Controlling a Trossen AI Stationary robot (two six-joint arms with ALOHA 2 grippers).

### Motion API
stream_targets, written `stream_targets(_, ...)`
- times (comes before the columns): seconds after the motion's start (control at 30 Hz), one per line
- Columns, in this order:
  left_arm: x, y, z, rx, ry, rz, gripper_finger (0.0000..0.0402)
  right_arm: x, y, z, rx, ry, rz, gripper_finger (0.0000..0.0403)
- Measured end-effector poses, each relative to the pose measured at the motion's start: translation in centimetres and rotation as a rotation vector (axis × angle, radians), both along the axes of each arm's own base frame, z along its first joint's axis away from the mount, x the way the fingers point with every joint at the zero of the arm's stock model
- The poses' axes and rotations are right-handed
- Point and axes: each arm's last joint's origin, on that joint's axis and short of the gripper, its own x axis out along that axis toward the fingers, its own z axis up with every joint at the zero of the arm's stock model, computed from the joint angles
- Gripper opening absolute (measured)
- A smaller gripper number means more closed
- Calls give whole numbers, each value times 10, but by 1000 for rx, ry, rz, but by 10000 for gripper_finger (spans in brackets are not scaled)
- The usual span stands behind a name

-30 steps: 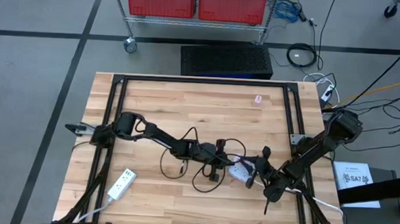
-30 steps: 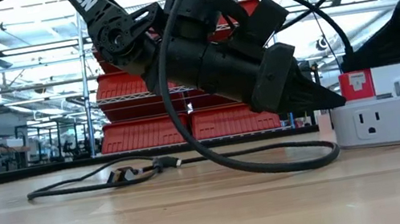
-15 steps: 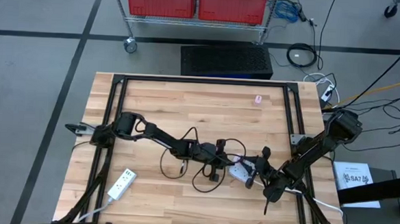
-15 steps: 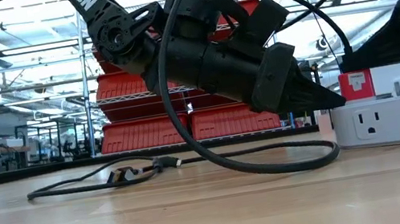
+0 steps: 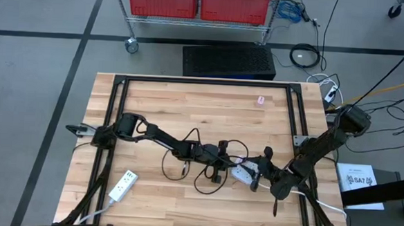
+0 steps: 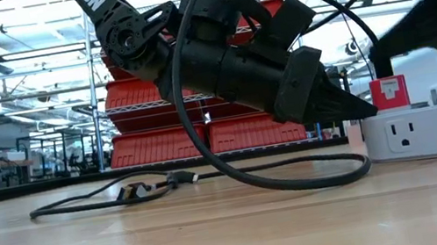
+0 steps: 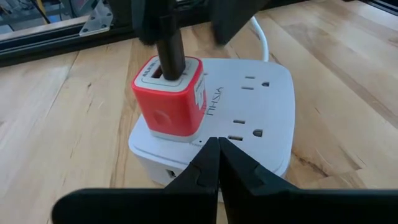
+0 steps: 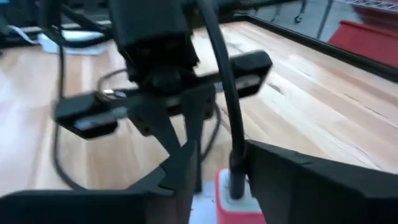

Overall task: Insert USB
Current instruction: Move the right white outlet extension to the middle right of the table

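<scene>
Item: USB cable (image 7: 169, 43), plug seated upright in the red charger (image 7: 169, 102), which sits on the white power strip (image 7: 261, 118) right of table centre. Left gripper (image 7: 217, 163): fingers pressed together, empty, tips at the strip's near edge. Right gripper (image 8: 214, 167): a second ago closed on the cable at the charger; now spread either side of it and lifting away. You may judge the insertion made and the release under way.

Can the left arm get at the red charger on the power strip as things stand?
Probably yes. The left gripper, shut, sits right at the edge of the white power strip, beside the red charger. The plugged black cable and right gripper crowd its top.
</scene>
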Motion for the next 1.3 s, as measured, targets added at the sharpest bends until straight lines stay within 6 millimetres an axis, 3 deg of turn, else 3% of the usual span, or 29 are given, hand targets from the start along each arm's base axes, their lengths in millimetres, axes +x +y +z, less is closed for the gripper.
stream_targets(0.3, 0, 0, 0, -7, 0, -10, 10, -5, -5, 24, 23, -6, 70, 177)
stream_targets(0.77, -6, 12, 18, 2, 77, 10, 8, -15, -21, 38, 64, 163, 187, 171)
stream_targets(1.03, -11, 26, 38, 15, 94, 52, 5, -18, -25, 38, 178, 308, 194, 129)
stream_targets(1.3, -14, 40, 42, 58, 130, 115, 4, -13, -19, 18, 185, 398, 165, 34)
